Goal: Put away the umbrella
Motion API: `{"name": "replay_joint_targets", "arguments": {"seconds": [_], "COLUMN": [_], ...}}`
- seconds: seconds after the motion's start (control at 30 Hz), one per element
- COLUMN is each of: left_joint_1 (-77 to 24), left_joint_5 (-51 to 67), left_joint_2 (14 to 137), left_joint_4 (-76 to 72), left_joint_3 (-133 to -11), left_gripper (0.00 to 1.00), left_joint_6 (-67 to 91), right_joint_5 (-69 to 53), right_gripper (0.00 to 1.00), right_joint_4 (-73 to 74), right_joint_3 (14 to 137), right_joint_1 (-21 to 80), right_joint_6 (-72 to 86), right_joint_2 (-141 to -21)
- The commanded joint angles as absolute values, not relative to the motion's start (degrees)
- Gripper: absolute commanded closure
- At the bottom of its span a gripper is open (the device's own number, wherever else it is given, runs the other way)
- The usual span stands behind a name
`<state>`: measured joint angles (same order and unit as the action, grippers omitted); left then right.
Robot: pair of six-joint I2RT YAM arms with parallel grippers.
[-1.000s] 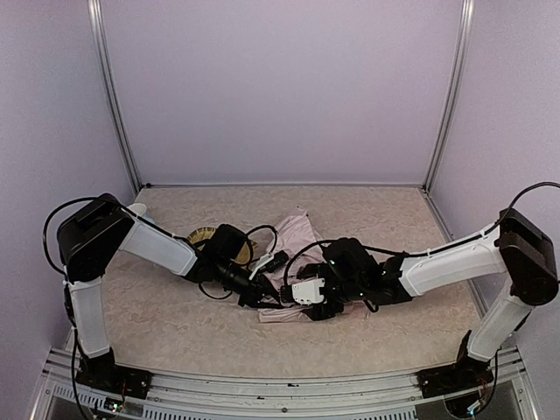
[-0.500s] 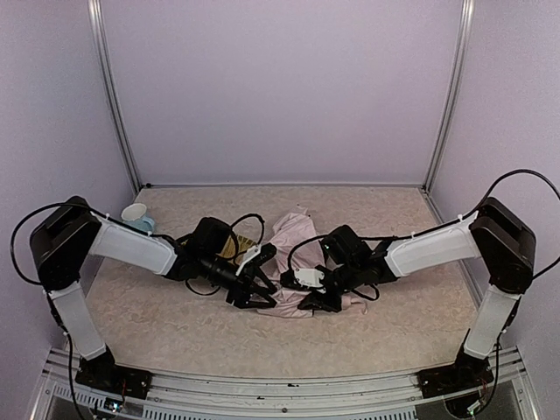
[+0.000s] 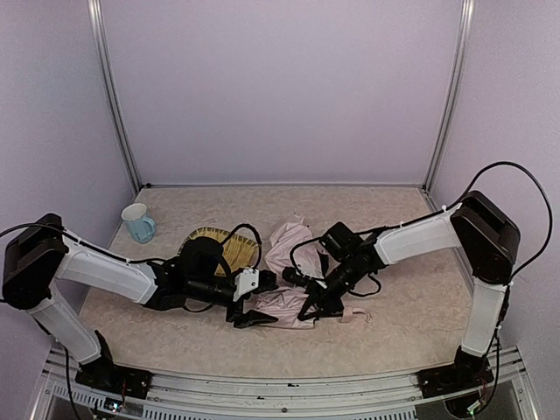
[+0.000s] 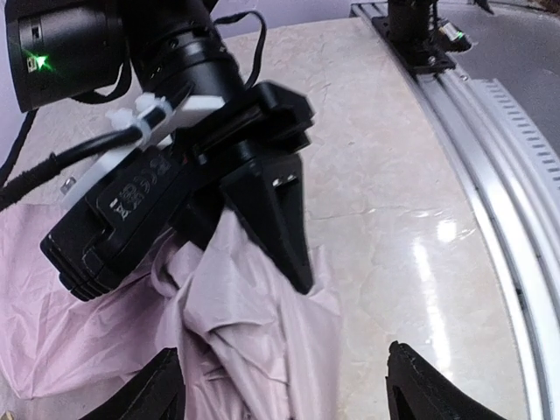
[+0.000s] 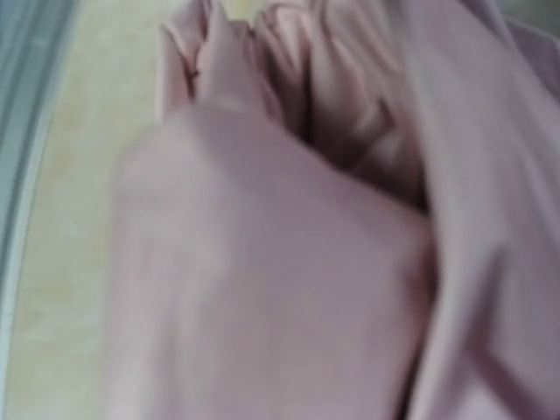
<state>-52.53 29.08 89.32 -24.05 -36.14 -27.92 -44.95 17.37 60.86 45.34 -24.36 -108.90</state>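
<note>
The umbrella is lying collapsed near the middle of the table, its pale pink fabric crumpled in a loose heap between the two arms. The left gripper is reaching in from the left at the near-left edge of the fabric. Its fingers are standing wide apart and holding nothing, with the cloth lying just beyond their tips in the left wrist view. The right gripper is angling down from the right onto the near side of the heap. In the left wrist view its jaws are sitting close together with a raised fold of the pink fabric bunched between them, so it is gripping the umbrella's cloth. The right wrist view is showing mostly blurred pink folds very close to the lens. Behind the left gripper, a woven yellow mat is lying flat, just beside the left edge of the fabric; contact between the two cannot be confirmed. A pale mug is standing upright at the far left of the table, well apart from the umbrella.
</note>
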Motion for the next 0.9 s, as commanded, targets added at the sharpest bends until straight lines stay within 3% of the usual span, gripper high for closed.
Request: {"name": "replay_joint_targets", "arguments": {"seconds": [0.0,0.2,0.37,0.5,0.57,0.7,0.87], "left_joint_1": [-53.1,-52.5,-49.57,-45.53,-45.19,-44.86,-42.5], "left_joint_5": [21.55,26.25,35.56,44.65,44.67,43.65,48.95], "left_joint_2": [94.92,101.16,104.86,106.67,107.24,108.42,110.31], "left_joint_4": [-25.86,-19.92,-17.07,-14.98,-13.09,-9.88,-10.53], "left_joint_3": [-39.57,-45.94,-49.66,-51.33,-51.94,-53.48,-54.53], "left_gripper": [0.23,0.3,0.65,0.85,0.94,1.0,1.0], "left_joint_6": [-30.5,-29.2,-23.45,-18.6,-18.2,-14.94,-5.13], "right_joint_5": [-51.62,-54.21,-54.42,-53.85,-53.1,-48.88,-33.15], "right_gripper": [0.88,0.87,0.82,0.74,0.63,0.43,0.35], "right_joint_4": [24.25,28.62,28.86,28.56,28.19,26.36,17.93], "right_joint_3": [61.98,65.5,67.03,67.09,66.68,65.42,60.15], "right_joint_1": [45.52,45.4,44.9,44.22,44.11,43.78,43.77], "right_joint_6": [-23.26,-25.61,-26.05,-25.69,-25.35,-22.44,-15.5], "right_joint_2": [-111.56,-114.77,-115.56,-114.54,-113.56,-109.41,-97.51]}}
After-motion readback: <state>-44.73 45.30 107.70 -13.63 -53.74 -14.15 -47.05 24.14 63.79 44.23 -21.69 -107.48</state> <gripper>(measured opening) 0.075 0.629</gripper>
